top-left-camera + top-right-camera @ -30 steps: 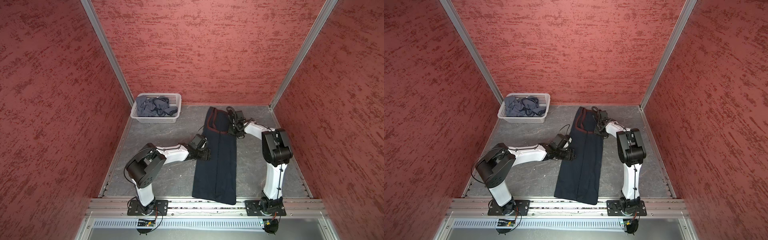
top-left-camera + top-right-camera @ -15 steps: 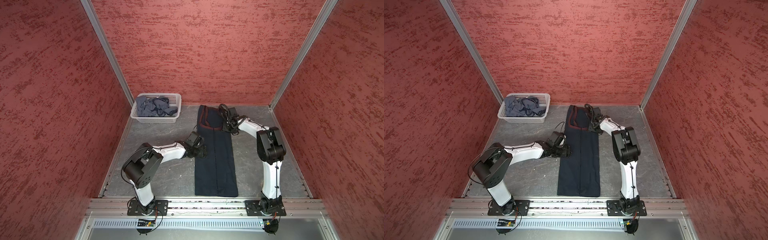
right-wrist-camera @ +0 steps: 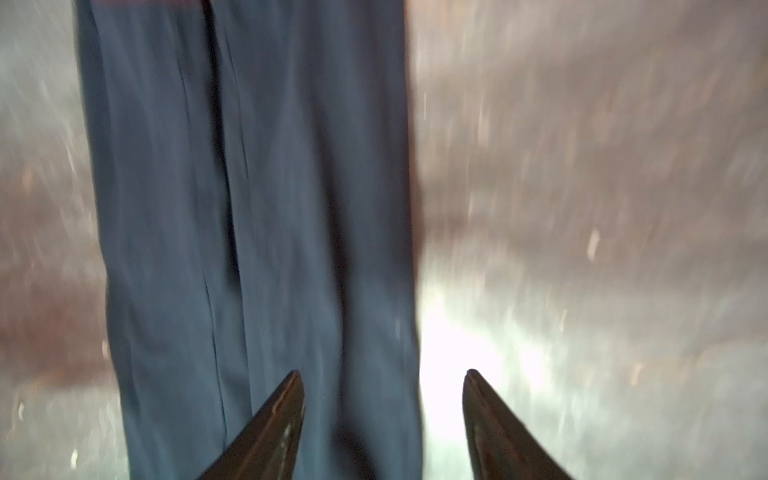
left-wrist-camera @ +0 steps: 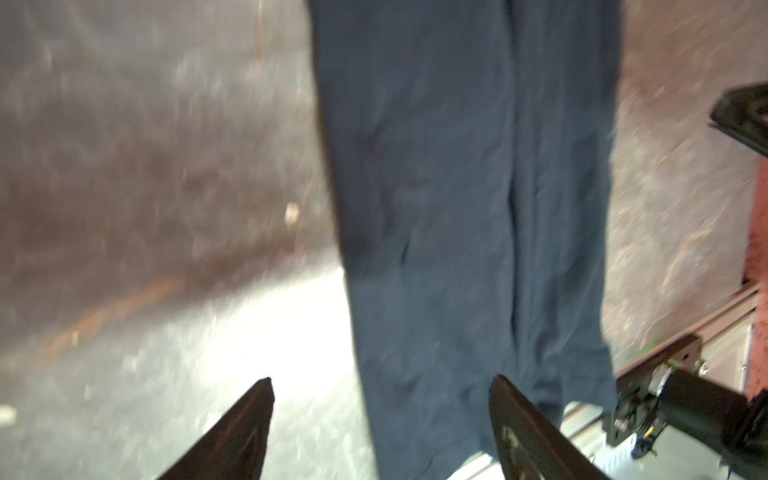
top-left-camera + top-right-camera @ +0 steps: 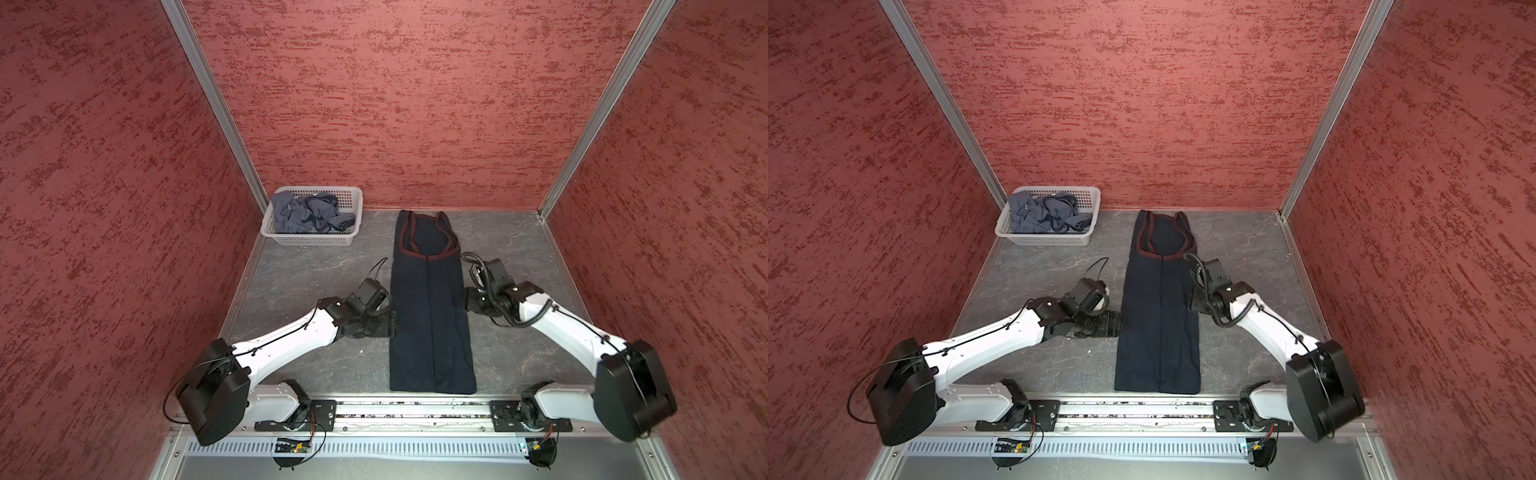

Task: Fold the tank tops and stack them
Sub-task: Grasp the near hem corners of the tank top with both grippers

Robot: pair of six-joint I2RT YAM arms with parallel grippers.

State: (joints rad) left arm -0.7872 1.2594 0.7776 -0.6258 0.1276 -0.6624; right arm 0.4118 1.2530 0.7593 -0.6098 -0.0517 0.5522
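Both top views alone show the grey tank top (image 5: 305,214) heaped in the basket (image 5: 309,240). The wrist views show the left pincer (image 4: 381,379) and right pincer (image 3: 382,372) spread and empty. Both arms reach low inward, flanking the navy tank top (image 5: 430,316), folded lengthwise on the surface (image 5: 299,274).

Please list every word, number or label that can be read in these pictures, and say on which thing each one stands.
No text can be read in any view.
Navy tank top: folded lengthwise, it shows only plain cloth and maroon trim, no print.
Grey-blue tank top, crumpled in the white basket: no lettering can be made out.
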